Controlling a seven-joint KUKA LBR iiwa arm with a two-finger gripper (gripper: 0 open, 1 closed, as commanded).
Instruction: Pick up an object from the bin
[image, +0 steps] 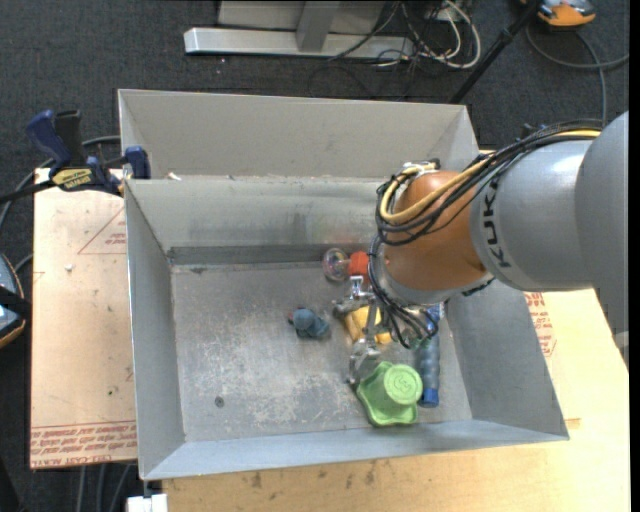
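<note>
Furthest left on the floor of the grey bin lies a small blue-grey lump, alone near the middle. By the back wall sit a clear ball and an orange piece, side by side. Right of the lump, the gripper hangs low over a partly hidden yellow object; whether it is open or grips anything, I cannot tell. Nearer the front lies a green round-lidded container, with a blue object beside it.
</note>
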